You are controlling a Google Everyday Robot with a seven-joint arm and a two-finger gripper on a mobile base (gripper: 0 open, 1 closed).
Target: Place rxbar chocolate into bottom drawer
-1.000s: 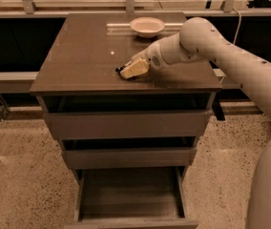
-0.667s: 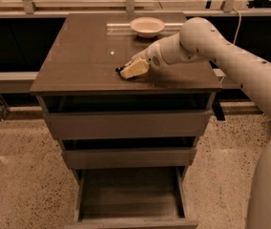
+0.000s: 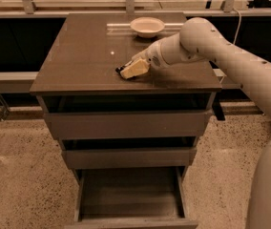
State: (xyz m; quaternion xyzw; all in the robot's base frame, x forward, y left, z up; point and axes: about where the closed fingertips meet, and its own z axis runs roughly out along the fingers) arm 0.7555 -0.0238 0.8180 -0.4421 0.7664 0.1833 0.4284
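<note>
The rxbar chocolate [image 3: 120, 71] lies on the brown cabinet top [image 3: 78, 56], near its front middle; only its dark left end shows. My gripper [image 3: 134, 69] is down on the top right over the bar and covers most of it. The white arm reaches in from the right. Below, the bottom drawer [image 3: 130, 194] is pulled out toward the camera, and its shallow tray shows nothing inside. The two upper drawers are pushed in.
A white bowl [image 3: 147, 26] stands at the back of the cabinet top, behind the gripper. A rail and a dark window ledge run behind the cabinet. Speckled floor [image 3: 26, 185] spreads to the left of the drawers. My own arm and base fill the right side.
</note>
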